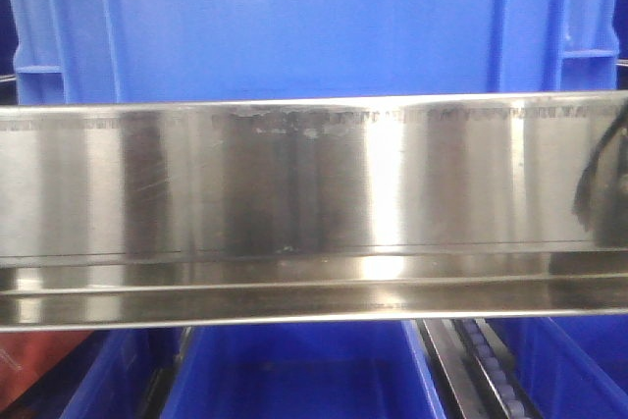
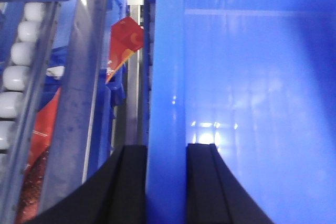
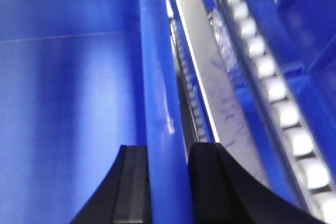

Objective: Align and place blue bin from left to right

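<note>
**Both grippers clamped on opposite walls of the blue bin**

From my left wrist camera I see the left gripper straddling the rim of the blue bin. One black finger sits outside the wall, the other inside, and the blue rim fills the gap between them, so I read this tool as clenched on the bin's wall. Beyond that wall, toward the left edge of the view, a metal rail runs alongside a row of white rollers, and a red-orange package lies in the neighbouring slot.

The right wrist camera gives me the mirror picture: the right gripper has its black fingers on either side of the bin's other wall, the rim pressed between them, so it too is grasping the bin. To the right of that wall I see a steel strip and another line of white rollers.

On the front camera, the ribbed blue bin fills the top, sitting behind and above a broad stainless-steel shelf edge that spans the frame side to side. Below that edge I see another blue bin on the lower level, a roller track to its right, and something red in the bottom-left corner. Neither gripper shows in this view.
</note>
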`<state>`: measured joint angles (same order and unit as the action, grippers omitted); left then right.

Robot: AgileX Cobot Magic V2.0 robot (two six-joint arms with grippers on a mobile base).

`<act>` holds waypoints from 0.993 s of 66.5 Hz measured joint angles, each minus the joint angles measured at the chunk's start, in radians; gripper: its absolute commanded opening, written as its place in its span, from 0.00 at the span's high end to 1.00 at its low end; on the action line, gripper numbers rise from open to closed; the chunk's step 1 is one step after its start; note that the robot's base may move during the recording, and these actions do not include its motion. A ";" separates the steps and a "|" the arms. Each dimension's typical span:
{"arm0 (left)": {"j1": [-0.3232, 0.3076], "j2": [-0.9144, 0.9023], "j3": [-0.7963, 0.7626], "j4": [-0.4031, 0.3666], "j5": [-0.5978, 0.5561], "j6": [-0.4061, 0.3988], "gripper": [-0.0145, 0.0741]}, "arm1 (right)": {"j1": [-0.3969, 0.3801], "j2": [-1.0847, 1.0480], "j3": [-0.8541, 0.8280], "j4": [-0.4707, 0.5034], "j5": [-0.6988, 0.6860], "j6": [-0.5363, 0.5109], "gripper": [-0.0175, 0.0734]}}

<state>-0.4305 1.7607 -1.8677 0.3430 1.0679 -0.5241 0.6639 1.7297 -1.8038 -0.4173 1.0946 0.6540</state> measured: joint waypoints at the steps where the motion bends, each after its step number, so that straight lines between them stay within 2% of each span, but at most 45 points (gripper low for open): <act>1: 0.000 0.000 0.000 0.000 0.000 0.000 0.96 | 0.000 0.000 0.000 0.001 -0.002 0.000 0.99; 5: 0.000 0.000 0.000 0.000 0.000 0.000 0.90 | 0.000 0.000 0.000 0.002 -0.002 0.000 0.97; 8: 0.000 0.000 0.000 0.000 0.000 0.000 0.84 | 0.000 0.000 0.000 0.002 -0.002 0.000 0.90; 16: 0.000 0.000 0.000 0.000 0.002 0.000 0.58 | 0.000 0.000 0.000 0.002 -0.002 0.003 0.58; 20: 0.000 0.000 0.000 -0.011 0.000 0.000 0.44 | 0.000 0.000 0.000 0.002 -0.037 0.009 0.47; 24: -0.006 0.000 0.000 -0.011 0.000 0.000 0.33 | 0.000 0.001 0.000 0.002 -0.121 0.009 0.44; 29: -0.011 0.000 -0.004 0.001 0.004 -0.005 0.26 | 0.004 0.001 -0.004 -0.008 -0.180 0.009 0.45; 39: -0.017 -0.006 -0.013 0.034 0.011 -0.024 0.25 | 0.015 -0.019 -0.013 -0.010 -0.236 0.011 0.47; 57: -0.017 -0.055 -0.038 0.043 0.011 -0.026 0.26 | 0.019 -0.048 -0.061 -0.016 -0.230 0.011 0.47; 61: -0.017 -0.074 -0.063 0.043 0.011 -0.027 0.30 | 0.029 -0.054 -0.081 -0.016 -0.215 0.009 0.50; 66: -0.017 -0.097 -0.096 0.045 0.016 -0.028 0.46 | 0.039 -0.066 -0.107 -0.016 -0.196 -0.001 0.59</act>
<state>-0.4479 1.6633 -1.9636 0.3877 1.0838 -0.5524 0.7030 1.6634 -1.9111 -0.4334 0.8990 0.6533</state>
